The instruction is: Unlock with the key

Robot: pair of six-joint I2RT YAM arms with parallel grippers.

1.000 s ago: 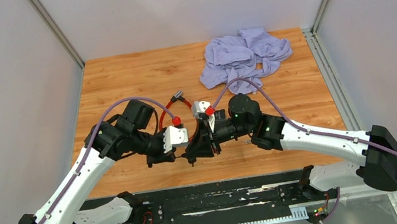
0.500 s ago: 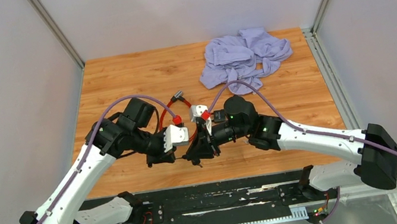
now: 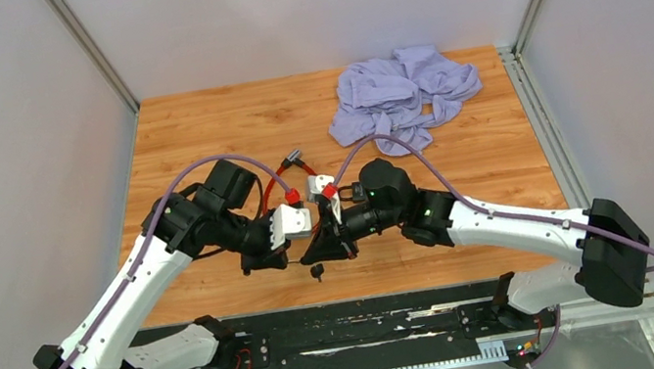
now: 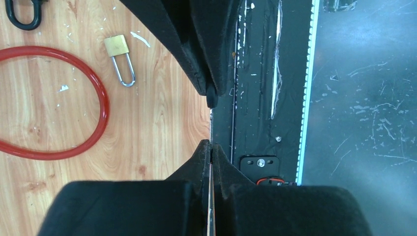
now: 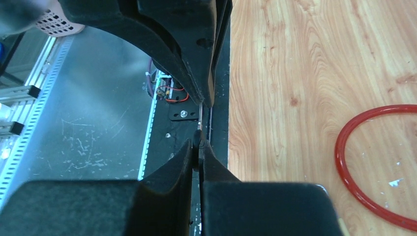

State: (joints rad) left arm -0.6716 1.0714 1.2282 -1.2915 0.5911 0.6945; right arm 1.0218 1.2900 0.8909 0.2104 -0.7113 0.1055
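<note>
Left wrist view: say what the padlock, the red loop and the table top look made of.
Padlock: body looks like brass, a dull yellow metal block; shackle bright silvery metal, likely steel. Red loop: smooth and glossy, probably plastic or rubber coating. Table top: wood or wood-look laminate, visible grain, white scuffs.

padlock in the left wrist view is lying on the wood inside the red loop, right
Not quite. The padlock does lie on the wood, but it is outside the red loop, just past the loop's outer edge, not inside it. The left wrist view shows this.
</note>
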